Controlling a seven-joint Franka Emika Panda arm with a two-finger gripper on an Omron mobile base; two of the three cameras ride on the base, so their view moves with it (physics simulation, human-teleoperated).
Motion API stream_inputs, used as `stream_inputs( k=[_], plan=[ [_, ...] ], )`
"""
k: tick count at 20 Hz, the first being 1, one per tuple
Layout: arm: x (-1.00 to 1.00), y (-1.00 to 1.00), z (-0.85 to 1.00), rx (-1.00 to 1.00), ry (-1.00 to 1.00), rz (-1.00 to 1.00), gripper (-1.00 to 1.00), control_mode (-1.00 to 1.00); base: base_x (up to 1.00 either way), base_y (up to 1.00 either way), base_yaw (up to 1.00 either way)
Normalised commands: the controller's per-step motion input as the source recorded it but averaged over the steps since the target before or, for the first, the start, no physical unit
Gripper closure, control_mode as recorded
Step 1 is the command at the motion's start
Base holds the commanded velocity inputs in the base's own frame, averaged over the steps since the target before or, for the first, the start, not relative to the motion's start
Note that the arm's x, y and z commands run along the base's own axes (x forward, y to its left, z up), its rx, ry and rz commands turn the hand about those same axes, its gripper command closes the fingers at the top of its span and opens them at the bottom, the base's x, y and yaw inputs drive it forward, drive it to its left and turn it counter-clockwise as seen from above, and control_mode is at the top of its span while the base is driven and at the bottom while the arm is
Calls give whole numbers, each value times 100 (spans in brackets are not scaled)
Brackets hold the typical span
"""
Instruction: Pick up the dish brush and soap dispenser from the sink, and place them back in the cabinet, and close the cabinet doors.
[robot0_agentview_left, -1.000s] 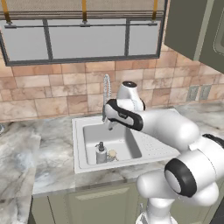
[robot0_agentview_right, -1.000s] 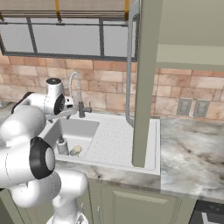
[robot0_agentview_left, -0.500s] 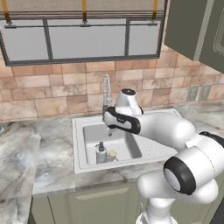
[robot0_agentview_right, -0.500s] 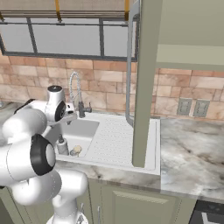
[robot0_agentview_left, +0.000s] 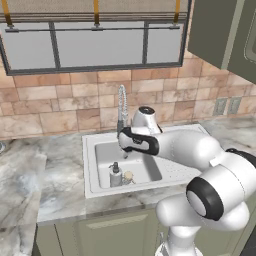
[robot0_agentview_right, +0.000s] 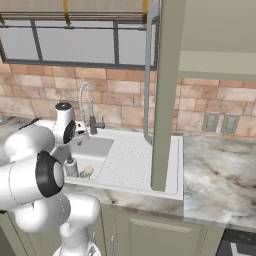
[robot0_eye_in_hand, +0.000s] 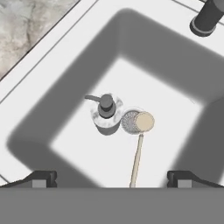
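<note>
The soap dispenser (robot0_eye_in_hand: 105, 111), grey with a black pump, stands in the basin of the white sink (robot0_eye_in_hand: 57, 48). The dish brush (robot0_eye_in_hand: 138, 121) lies right beside it, its tan head over the drain and its pale handle pointing toward the hand. My gripper (robot0_eye_in_hand: 112, 181) hangs open above the basin, looking straight down at both, nothing between its fingertips (robot0_eye_in_hand: 41, 179). From the base, the dispenser (robot0_agentview_left: 115, 175) and brush (robot0_agentview_left: 128, 176) sit below and in front of the gripper (robot0_agentview_left: 125, 151). They show again, the dispenser (robot0_agentview_right: 71, 167) left of the brush (robot0_agentview_right: 88, 171). A cabinet door (robot0_agentview_right: 167, 100) stands open.
The chrome spring-neck faucet (robot0_agentview_left: 121, 107) rises just behind the hand, its base (robot0_eye_in_hand: 209, 17) behind the middle of the basin's far edge. A ribbed drainboard (robot0_agentview_right: 132, 152) lies right of the basin. The open cabinet (robot0_agentview_right: 220, 35) hangs above the marble counter (robot0_agentview_right: 220, 175). Another cabinet door (robot0_agentview_left: 220, 30) juts out at the upper right.
The hand has come down and slightly forward over the basin, closer to the dispenser and brush. The jaws stay wide apart; nothing in the sink has moved.
</note>
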Motion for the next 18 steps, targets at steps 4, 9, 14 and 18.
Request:
stream_inputs(
  k=[4, 9, 14, 18],
  plan=[
    [2, 0, -18, 0, -4, 0, -100, -100, 0, 0, 0],
    [2, 5, -21, 0, 0, 0, -100, -100, 0, 0, 0],
    [1, 12, -29, 0, 0, 0, -100, -100, 0, 0, 0],
    [2, 9, -26, 0, 0, 0, -100, -100, 0, 0, 0]
  ],
)
